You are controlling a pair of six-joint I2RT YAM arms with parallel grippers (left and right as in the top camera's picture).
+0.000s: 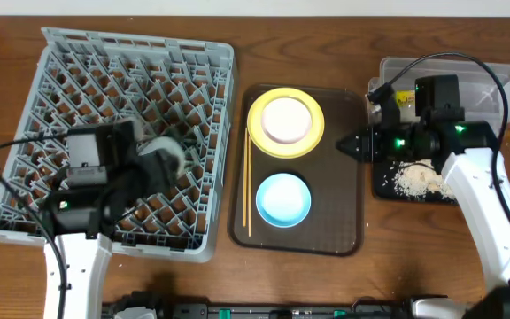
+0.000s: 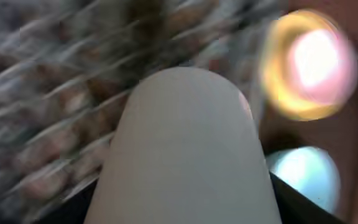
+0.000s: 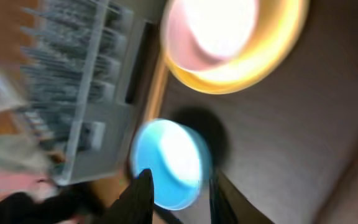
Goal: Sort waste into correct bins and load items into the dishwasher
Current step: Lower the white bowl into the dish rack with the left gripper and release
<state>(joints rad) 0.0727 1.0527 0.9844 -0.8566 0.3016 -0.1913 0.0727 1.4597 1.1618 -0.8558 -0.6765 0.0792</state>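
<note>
Filling the left wrist view, a smooth pale rounded shape (image 2: 185, 149) is held between the left pincer's (image 1: 168, 159) fingers. From overhead that pincer is hanging, blurred, above the middle of the rack (image 1: 78, 62), which is sitting at the table's left.

Beside the rack, the brown tray (image 1: 343, 221) is carrying the dishes. The right pincer (image 3: 179, 180) is hovering over the tray's right edge, pointing left, its dark fingers (image 3: 140, 196) standing apart with nothing between them. Beyond the tray, a clear tub (image 1: 503, 75) and a black tray (image 1: 383, 182) are lying under the right arm.

The plate (image 1: 255, 124), with a white bowl (image 1: 282, 118) sitting in it, is lying ahead of the right pincer. The blue bowl (image 3: 166, 162) is lying just past the fingertips, apart from them. Chopsticks (image 1: 248, 186) are lying along the brown tray's left edge. A yellow wrapper (image 1: 405, 99) is showing at the tub's left end, its print too small to read. Grains (image 1: 419, 180) are lying in the black tray.
</note>
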